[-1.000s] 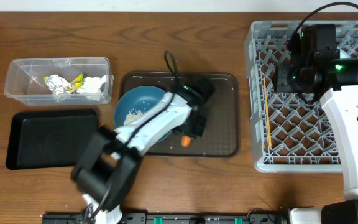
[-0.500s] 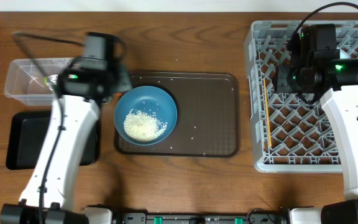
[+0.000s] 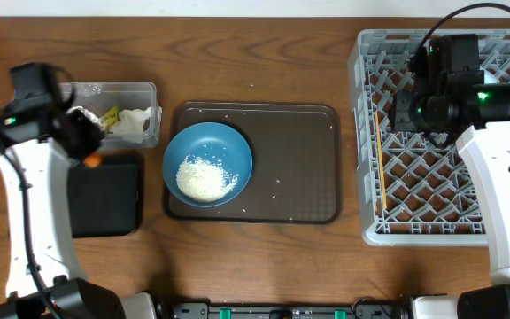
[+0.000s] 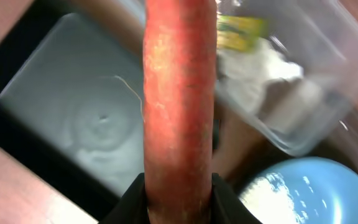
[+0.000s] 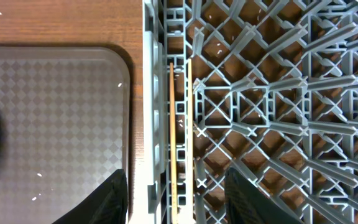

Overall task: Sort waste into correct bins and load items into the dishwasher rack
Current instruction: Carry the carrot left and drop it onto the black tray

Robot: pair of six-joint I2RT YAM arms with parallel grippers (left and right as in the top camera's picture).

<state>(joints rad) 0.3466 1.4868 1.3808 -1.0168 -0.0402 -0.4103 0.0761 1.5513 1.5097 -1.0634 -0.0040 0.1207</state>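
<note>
L arm sits at the bench's left edge. Left fingers [image 4: 179, 206] are clamped on the carrot [image 4: 179, 93], gripping its lower end from both sides; the rest sticks out straight ahead of them. From overhead the carrot is at the far edge of the black tray [image 3: 106, 202], just beside the clear tub [image 3: 144, 88]. It's held clear above the tray. Tub holds the foil ball [image 3: 81, 115], yellow-green wrapper [image 3: 109, 118] and white paper [image 3: 133, 122].

Mid-bench, the dark-blue bowl [image 3: 235, 140] w/ rice [image 3: 204, 178] sits on the brown serving tray [image 3: 301, 164], at its left end; stray grains lie on the tray.

R arm is over the rack [image 3: 419, 182] at the right edge. Right fingers [image 5: 178, 204] are apart and grip nothing. The chopsticks [image 5: 180, 134] lie in the rack's left-hand row, between and ahead of the fingers.
</note>
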